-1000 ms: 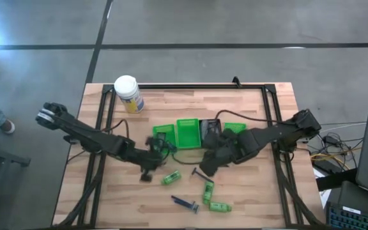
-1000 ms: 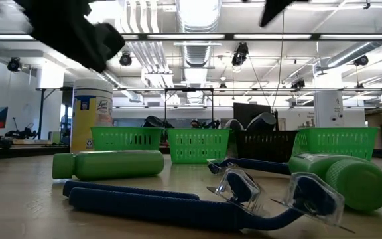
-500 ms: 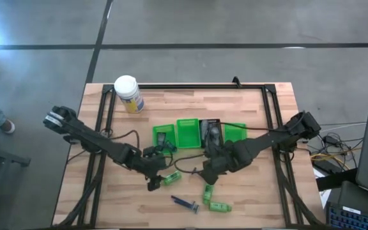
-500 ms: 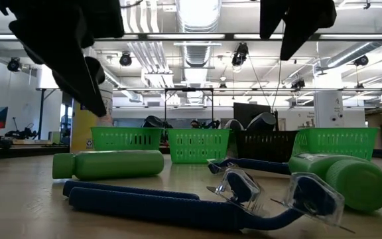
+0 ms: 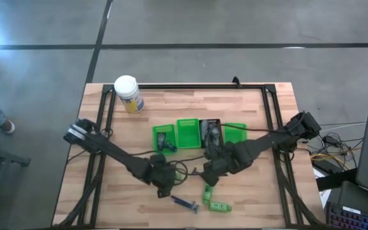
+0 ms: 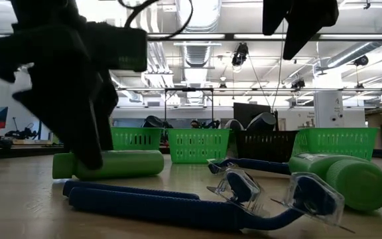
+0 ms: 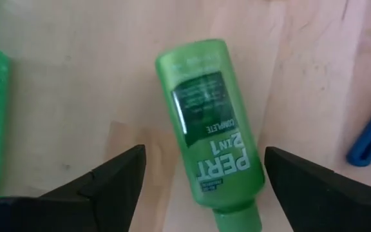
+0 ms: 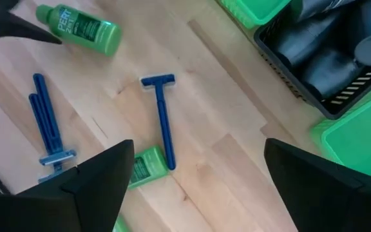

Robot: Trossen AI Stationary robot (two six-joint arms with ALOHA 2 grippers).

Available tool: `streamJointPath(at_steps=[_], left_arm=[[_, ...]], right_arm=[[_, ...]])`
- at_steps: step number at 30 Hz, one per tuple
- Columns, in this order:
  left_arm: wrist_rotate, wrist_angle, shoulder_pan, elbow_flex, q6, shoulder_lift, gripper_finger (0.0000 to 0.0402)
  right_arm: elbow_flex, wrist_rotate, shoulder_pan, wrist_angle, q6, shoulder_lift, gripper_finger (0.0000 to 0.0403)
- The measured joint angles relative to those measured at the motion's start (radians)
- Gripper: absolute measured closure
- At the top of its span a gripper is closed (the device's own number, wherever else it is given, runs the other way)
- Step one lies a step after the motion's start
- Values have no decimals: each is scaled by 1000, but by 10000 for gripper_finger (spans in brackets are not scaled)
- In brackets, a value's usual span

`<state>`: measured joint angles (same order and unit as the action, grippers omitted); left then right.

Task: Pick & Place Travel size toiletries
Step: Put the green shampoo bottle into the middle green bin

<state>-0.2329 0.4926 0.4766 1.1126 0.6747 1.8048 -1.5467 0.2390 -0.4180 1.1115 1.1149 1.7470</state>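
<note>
Desk [image 5: 248,102]: wood top, black frame, carries all items.

Wipes canister [image 5: 128,94]: white, yellow label, far left corner. Not part of job.

Bins, row of four mid-desk:
- left green bin [image 5: 163,138]: two dark items inside.
- centre green bin [image 5: 188,133]: looks empty.
- dark bin [image 8: 330,58]: holds several dark grey tubes, looks well filled.
- right green bin [image 5: 236,130]: looks empty.

Left gripper [image 7: 201,171]: low over desk, near of the bins. Jaws wide apart, nothing held yet, straddling green Pert bottle [image 7: 210,127], which lies flat on desk between the fingers. Judged: abt to close for pick.

Right gripper [image 8: 195,171]: hovers just near of dark bin, jaws spread wide, empty.

Loose toiletries left on desk, near side:
- blue razor pair [image 8: 47,122], near centre.
- single blue razor [image 8: 163,119], below right gripper.
- small green bottles [image 5: 211,198], near right of centre, two or so.

Progress (judged): well past halfway; approx five pcs left to bin, incl. Pert bottle.
</note>
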Motion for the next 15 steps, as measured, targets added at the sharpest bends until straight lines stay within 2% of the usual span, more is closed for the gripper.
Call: streamJointPath(at_steps=[8,11,15], left_arm=[[39,-28,-10,1,-4,56,88],[30,-36,-10,0,-28,51,115],[22,-53,-11,4,-87,47,174]], right_arm=[[1,33,-36,7,35,0,86],[1,37,-50,7,44,0,94],[1,50,-64,8,71,0,104]])
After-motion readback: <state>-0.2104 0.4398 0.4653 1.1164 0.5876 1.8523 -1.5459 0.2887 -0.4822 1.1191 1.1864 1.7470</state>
